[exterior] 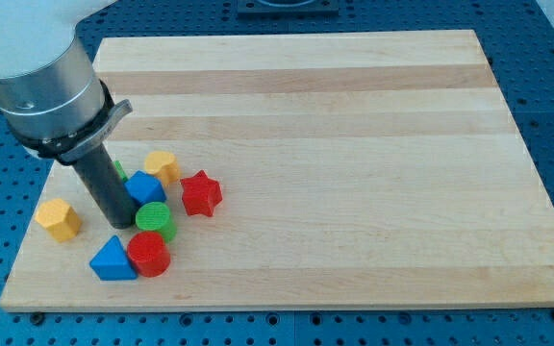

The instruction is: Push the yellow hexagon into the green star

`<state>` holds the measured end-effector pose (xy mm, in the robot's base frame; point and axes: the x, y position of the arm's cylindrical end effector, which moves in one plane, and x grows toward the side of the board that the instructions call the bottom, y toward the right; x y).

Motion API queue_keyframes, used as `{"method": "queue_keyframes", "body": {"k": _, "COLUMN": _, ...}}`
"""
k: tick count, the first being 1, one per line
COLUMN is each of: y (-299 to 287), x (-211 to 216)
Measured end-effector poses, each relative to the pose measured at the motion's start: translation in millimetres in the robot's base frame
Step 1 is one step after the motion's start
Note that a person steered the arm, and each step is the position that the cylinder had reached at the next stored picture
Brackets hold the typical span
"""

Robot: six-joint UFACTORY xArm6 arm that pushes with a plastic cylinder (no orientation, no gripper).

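A: Status? Where's the tgt block?

B: Yellow hexagon plastic block (58, 219) sits alone at view's left edge of the pale wooden surface (354, 144), well apart from the cluster. Green star block (120, 171) barely shows, a green sliver behind the rod, just left of the blue cube-ish block (144, 186).

A: Tip posn?

B: My tip (123, 224) is down in the cluster, touching or nearly touching the green cylinder (154, 220), between hexagon and cluster. No gripper on this rig, only a rod, so no open/closed state to log.

A: Progress?

B: Judged not begun: hexagon and star apart, no contact. Left: get tip to hexagon's far-left side, push right/up.

A: Others? Any labels?

B: Second yellow block (163, 165), red star (200, 192), red cylinder (148, 254), blue triangle (112, 259). No writing legible.
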<state>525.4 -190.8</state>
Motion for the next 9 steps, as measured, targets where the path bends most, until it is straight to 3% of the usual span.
{"method": "queue_keyframes", "body": {"k": 1, "y": -19, "x": 5}}
{"method": "queue_keyframes", "body": {"k": 2, "y": -72, "x": 45}}
{"method": "queue_keyframes", "body": {"k": 3, "y": -112, "x": 59}}
{"method": "queue_keyframes", "body": {"k": 6, "y": -97, "x": 20}}
{"method": "queue_keyframes", "body": {"k": 9, "y": -34, "x": -4}}
